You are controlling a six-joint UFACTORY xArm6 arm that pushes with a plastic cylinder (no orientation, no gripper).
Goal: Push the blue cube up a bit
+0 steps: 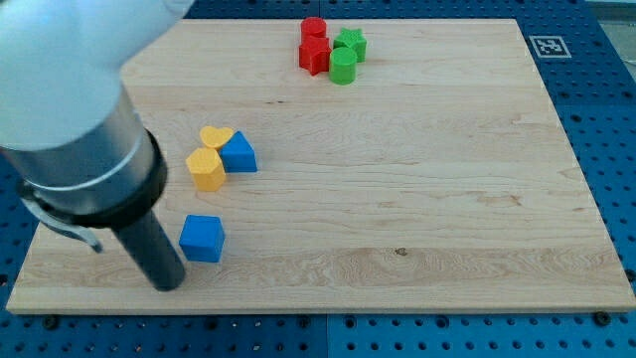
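The blue cube [203,239] lies near the board's lower left. My tip [169,284] rests on the board just left of and a little below the cube, close to it; I cannot tell if it touches. The dark rod rises from the tip toward the view's upper left, and the arm's grey and white body hides that corner of the board.
Above the cube sit a yellow heart [216,137], a yellow hexagonal block [206,169] and a blue triangular block [238,152], packed together. At the view's top stand a red cylinder [314,28], a red star [316,55], a green star [351,42] and a green cylinder [343,66]. The wooden board [417,199] lies on a blue pegboard.
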